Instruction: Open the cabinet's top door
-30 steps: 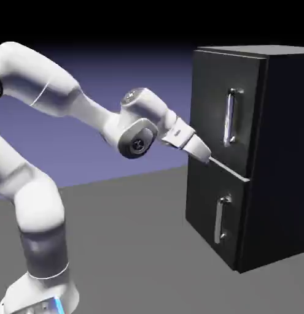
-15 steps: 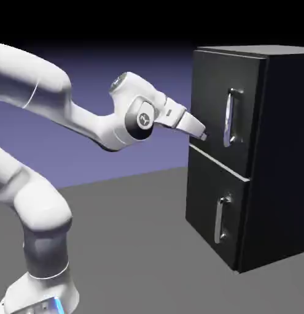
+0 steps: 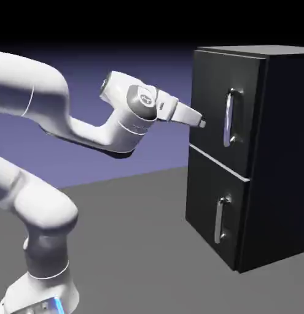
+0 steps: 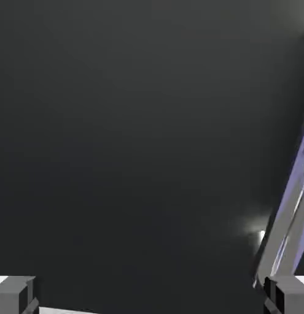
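Note:
The black cabinet [image 3: 252,153] stands at the exterior view's right. Its top door [image 3: 212,104] carries a long vertical silver handle [image 3: 229,118]; the door looks flush with the cabinet front. My gripper [image 3: 202,123] points at the top door's left part, level with the handle's lower half and to the left of it, close to the panel. In the hand view the dark door panel [image 4: 129,135] fills the picture, the silver handle [image 4: 289,214] runs slanted at the right edge, and my fingertips [image 4: 16,294] stand far apart with nothing between them.
Below the top door is a shorter lower door [image 3: 212,205] with a small silver handle [image 3: 220,219]. The grey table [image 3: 136,245] stretches in front of the cabinet. My white arm [image 3: 50,122] arches in from the exterior view's left.
My hand has risen from the seam between the two doors to about the height of the upper handle's lower half. The wrist has turned more level. The jaws stay wide.

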Controlling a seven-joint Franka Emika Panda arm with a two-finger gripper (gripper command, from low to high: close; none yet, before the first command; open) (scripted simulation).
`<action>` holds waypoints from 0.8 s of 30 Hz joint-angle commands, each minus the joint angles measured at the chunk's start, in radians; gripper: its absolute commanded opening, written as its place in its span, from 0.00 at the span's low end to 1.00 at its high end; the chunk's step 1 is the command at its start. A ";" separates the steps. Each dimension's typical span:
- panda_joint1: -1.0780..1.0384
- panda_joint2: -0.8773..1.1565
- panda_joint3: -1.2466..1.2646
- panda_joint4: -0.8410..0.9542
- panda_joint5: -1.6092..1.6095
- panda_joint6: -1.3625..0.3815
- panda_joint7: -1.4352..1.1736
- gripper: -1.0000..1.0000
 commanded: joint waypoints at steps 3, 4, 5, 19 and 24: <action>0.038 -0.019 -0.042 0.014 -0.131 -0.010 0.100 0.50; 0.051 -0.025 -0.057 0.019 -0.174 -0.013 0.133 0.50; 0.064 -0.032 -0.071 0.023 -0.218 -0.017 0.166 0.50; 0.242 -0.121 -0.269 0.089 -0.826 -0.063 0.632 0.50; 0.306 -0.153 -0.340 0.112 -1.044 -0.079 0.798 0.50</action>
